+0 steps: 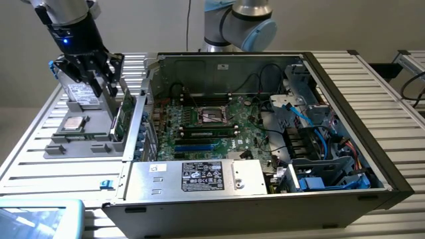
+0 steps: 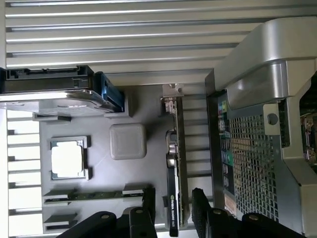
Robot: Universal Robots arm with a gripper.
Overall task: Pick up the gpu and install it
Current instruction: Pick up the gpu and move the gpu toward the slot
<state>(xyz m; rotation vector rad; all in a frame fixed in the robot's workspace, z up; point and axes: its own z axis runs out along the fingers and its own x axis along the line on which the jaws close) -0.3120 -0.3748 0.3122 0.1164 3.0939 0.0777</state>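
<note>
The gpu [image 1: 123, 115] stands on edge in a grey holder tray [image 1: 79, 147] at the exterior view's left, beside the open computer case [image 1: 265, 124]. In the wrist view the gpu [image 2: 174, 163] shows edge-on as a thin card with its silver bracket [image 2: 170, 99] at one end. My gripper [image 1: 106, 83] hangs just above the card. It is open, and its black fingers [image 2: 143, 210] stand on either side of the card's edge without touching it. Inside the case lies the green motherboard [image 1: 212, 127] with its slots.
The tray also holds a silver hard drive [image 2: 49, 94], a CPU [image 2: 67, 158], a memory stick [image 2: 94, 194] and a grey square block [image 2: 128, 141]. The case's metal wall [image 1: 141, 119] rises right next to the gpu. A blue-rimmed object [image 1: 40, 216] lies at the front of the exterior view's left.
</note>
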